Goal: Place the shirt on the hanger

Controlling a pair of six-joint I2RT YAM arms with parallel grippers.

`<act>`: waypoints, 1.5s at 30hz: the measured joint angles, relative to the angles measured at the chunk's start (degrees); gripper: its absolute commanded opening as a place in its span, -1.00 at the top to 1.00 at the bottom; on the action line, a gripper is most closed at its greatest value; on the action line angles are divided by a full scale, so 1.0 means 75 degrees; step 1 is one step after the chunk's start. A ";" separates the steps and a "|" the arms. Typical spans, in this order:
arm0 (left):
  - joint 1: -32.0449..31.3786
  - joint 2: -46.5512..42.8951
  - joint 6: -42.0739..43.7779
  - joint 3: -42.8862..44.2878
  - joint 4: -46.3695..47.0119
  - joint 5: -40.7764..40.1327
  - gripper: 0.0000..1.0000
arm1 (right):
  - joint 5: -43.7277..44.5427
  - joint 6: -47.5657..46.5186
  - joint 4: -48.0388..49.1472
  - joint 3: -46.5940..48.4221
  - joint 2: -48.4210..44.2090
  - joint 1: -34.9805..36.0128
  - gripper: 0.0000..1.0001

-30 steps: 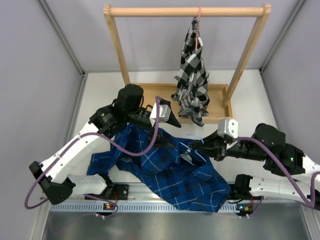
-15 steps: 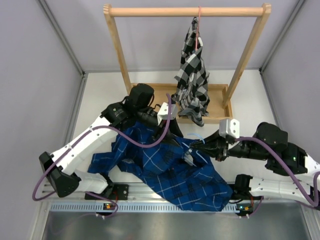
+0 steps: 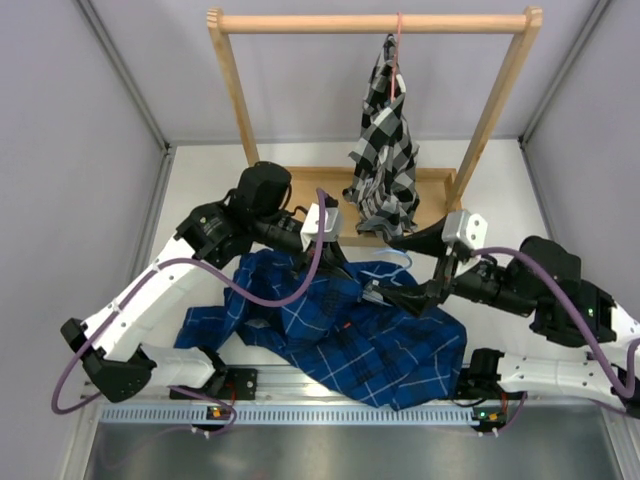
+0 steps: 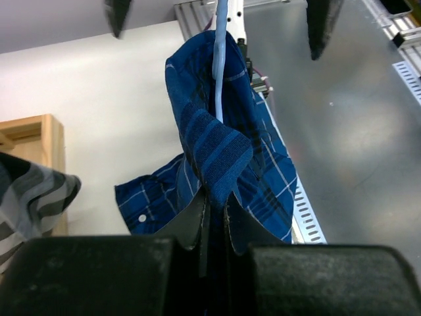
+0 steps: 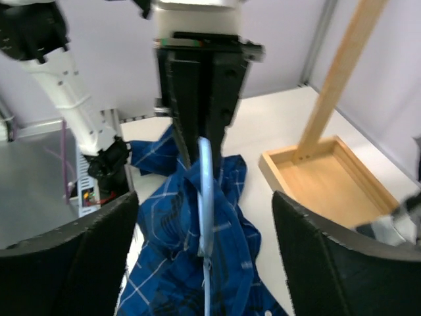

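Note:
The dark blue plaid shirt [image 3: 380, 340] lies bunched on the table between the arms. My left gripper [image 3: 342, 262] is shut on a raised fold of the shirt [image 4: 217, 148], with fabric pinched between its fingers [image 4: 191, 220]. The light blue hanger [image 4: 220, 72] runs out of that fold toward my right gripper [image 3: 392, 275]. I cannot tell whether the wire is pinched too. In the right wrist view the hanger [image 5: 206, 191] stands between the wide-apart fingers [image 5: 79, 257] of the right gripper [image 5: 205, 201], which is open and touches nothing. The shirt [image 5: 171, 263] drapes around the hanger.
A wooden rack [image 3: 240, 100] stands at the back with a wooden tray [image 3: 310, 185] at its base. A black-and-white checked shirt [image 3: 385, 160] hangs from its bar on a pinkish-red hanger [image 3: 397, 40]. A metal rail [image 3: 300, 410] runs along the near edge.
My left gripper has shut on the shirt's fold. My right gripper has opened and let go of the hanger. The shirt has bunched up more.

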 measured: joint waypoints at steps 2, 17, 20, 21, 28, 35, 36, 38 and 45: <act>0.0000 -0.0017 0.0087 0.0259 -0.0280 -0.0286 1.00 | 0.0498 0.0160 -0.0111 0.0090 -0.0099 0.0000 -0.72; 0.0000 -0.0405 -0.0073 0.0828 -0.0956 -0.0408 1.00 | -0.0399 0.0446 -0.2862 0.0020 -0.1311 0.0000 -0.50; 0.0000 -0.0405 -0.0152 0.0828 -0.0956 -0.0233 1.00 | -0.0697 0.0425 -0.2844 -0.0318 -0.1107 0.0000 -0.35; 0.0000 -0.0402 -0.0166 0.0828 -0.0956 -0.0189 1.00 | -0.0816 0.0417 -0.2836 -0.0434 -0.0997 0.0000 -0.22; 0.0000 -0.0391 -0.0294 0.0764 -0.0965 -0.0050 1.00 | -0.1480 0.0291 -0.2448 -0.0901 -0.0388 0.0000 0.79; -0.0009 -0.0408 -0.0300 0.0717 -0.0941 -0.0023 1.00 | -0.1134 0.0379 -0.1883 -0.1166 -0.0746 0.0000 0.25; -0.0012 -0.0417 -0.0306 0.0717 -0.0938 -0.0055 1.00 | -0.1102 0.0417 -0.1836 -0.1189 -0.0801 0.0000 0.08; 0.0015 -0.0463 -0.0335 0.0717 -0.0947 -0.0189 1.00 | -0.1072 0.0405 -0.1778 -0.1192 -0.0909 0.0000 -0.01; 0.0064 -0.0688 -0.0530 0.0717 -0.0927 -0.0309 1.00 | -0.0892 0.0402 -0.1705 -0.1387 -0.1821 0.0000 0.05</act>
